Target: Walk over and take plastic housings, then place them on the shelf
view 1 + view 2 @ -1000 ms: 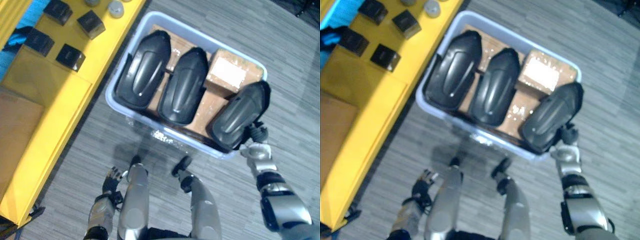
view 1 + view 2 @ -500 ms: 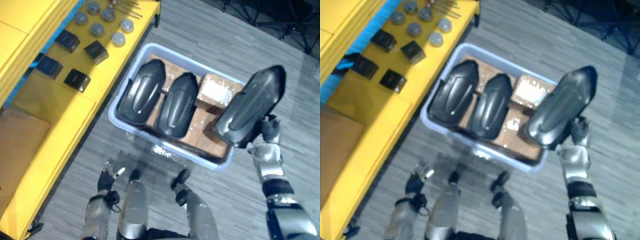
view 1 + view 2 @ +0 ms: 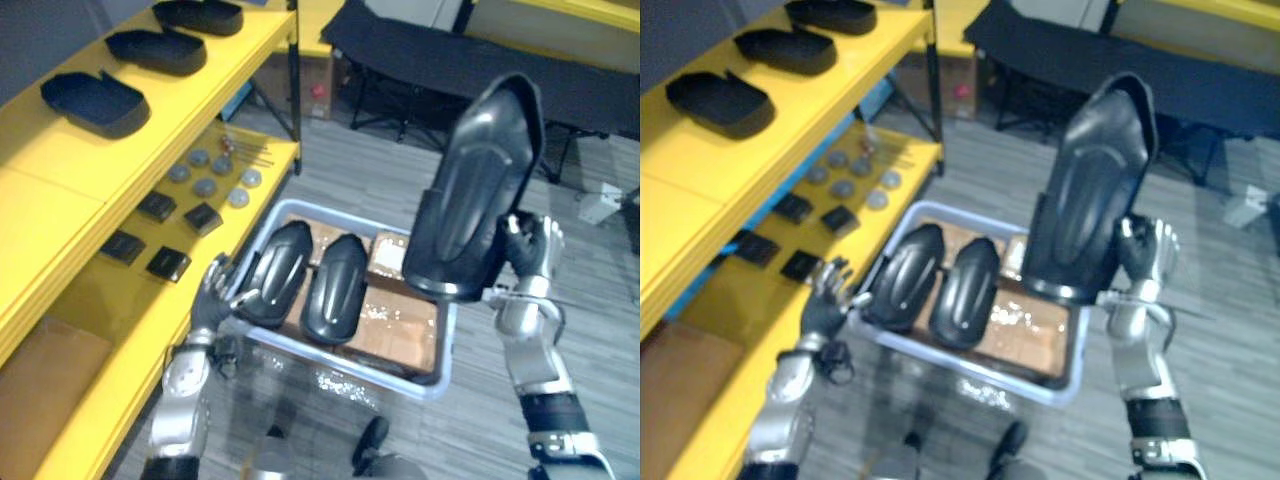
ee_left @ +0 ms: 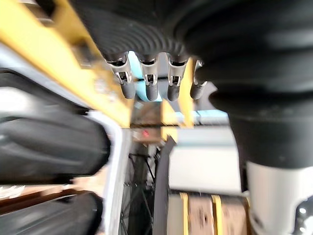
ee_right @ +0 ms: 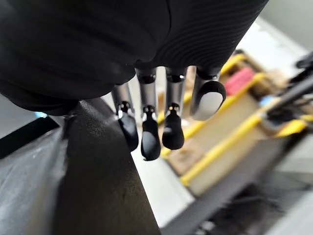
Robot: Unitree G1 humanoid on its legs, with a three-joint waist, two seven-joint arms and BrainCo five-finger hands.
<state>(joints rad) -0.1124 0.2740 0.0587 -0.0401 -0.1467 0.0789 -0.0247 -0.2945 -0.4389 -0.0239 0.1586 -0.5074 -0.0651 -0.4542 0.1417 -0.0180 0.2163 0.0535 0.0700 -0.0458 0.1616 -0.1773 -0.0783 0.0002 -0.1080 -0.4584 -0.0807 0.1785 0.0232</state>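
Right hand [image 3: 528, 252], right of centre, fingers curled on the right edge of one black plastic housing [image 3: 475, 190], holds it upright above the pale bin [image 3: 446, 345], where two more housings [image 3: 275, 283] lie side by side; left hand [image 3: 212, 298], lower left, relaxed and empty, sits at the bin's left rim beside the yellow shelf [image 3: 60, 180].

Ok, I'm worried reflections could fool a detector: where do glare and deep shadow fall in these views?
Left eye view: a pale sheen runs down the lifted housing in the right hand; a fainter one lies on the leftmost housing in the bin, and white glints speckle the cardboard inside. Left wrist view: the binned housings read almost black.
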